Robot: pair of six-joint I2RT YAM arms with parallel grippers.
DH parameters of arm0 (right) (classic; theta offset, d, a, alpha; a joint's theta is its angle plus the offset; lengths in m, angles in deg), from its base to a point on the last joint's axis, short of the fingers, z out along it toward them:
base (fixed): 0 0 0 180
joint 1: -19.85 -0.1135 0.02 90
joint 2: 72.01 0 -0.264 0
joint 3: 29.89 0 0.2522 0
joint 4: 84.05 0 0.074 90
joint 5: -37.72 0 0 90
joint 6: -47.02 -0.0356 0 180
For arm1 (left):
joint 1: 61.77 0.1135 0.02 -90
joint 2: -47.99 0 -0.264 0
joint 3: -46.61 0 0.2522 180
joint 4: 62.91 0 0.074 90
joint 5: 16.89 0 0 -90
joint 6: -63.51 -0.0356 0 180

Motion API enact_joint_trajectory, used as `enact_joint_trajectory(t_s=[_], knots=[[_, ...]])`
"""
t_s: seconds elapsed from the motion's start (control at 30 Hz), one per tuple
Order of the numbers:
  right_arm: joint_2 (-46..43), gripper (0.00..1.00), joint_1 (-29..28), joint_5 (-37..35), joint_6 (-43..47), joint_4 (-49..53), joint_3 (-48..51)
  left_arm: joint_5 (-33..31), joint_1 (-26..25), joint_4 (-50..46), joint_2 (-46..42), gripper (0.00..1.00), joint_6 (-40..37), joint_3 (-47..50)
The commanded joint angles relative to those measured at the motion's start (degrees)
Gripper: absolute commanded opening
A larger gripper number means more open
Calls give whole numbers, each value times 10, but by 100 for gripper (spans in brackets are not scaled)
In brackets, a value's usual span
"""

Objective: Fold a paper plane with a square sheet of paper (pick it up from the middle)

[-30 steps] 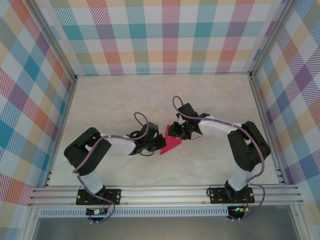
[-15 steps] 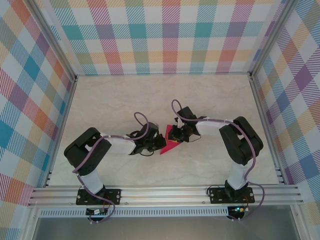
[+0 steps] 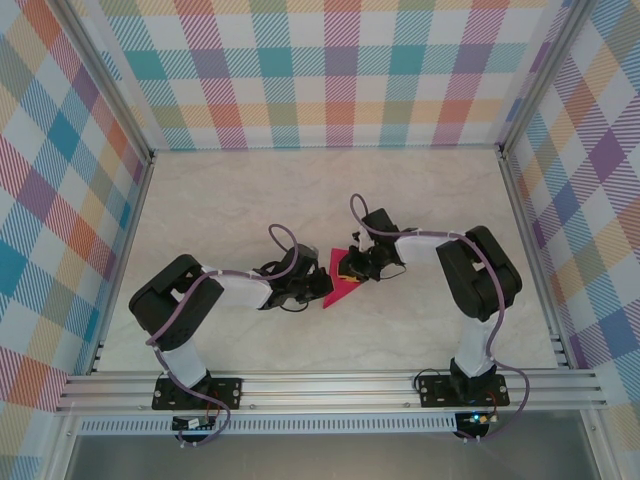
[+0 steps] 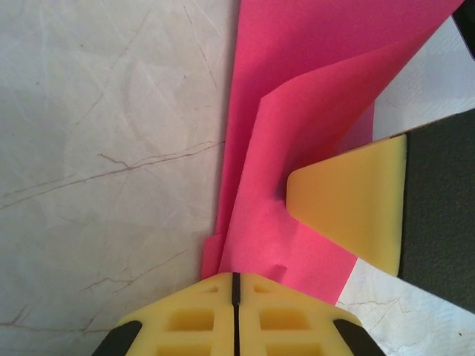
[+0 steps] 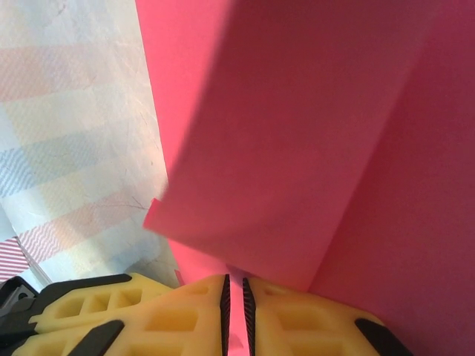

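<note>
One desk carries everything. Near the desk's middle, the square sheet of paper is seen partly folded, with overlapping flaps and a roughly triangular outline from above. No pointed dart with wings is formed yet, so most of the folding is judged to be left. Just left of the desk's middle, the left tool is clamped on the paper's edge. Just right of it, the right tool is partly open at the paper.
</note>
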Motion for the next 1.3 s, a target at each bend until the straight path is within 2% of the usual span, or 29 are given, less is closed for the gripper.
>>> enact_joint_trajectory(t_s=[0.0, 0.37, 0.67, 1.03, 1.27], knots=[[24, 17, 32, -77, 19, -7, -16, -9, -6, -78, 24, 7, -1, 13], [35, 17, 61, -71, 43, 6, -60, -8, -7, -82, 21, 6, -5, 13], [25, 17, 63, -82, 61, 24, -95, -10, -9, -81, 21, 6, -6, 11], [-10, 18, 58, 69, 70, -75, -10, -15, -10, -91, 22, 7, -8, 3], [25, 17, 53, 38, 82, -47, -24, -18, -10, -102, 22, 6, -8, 0]])
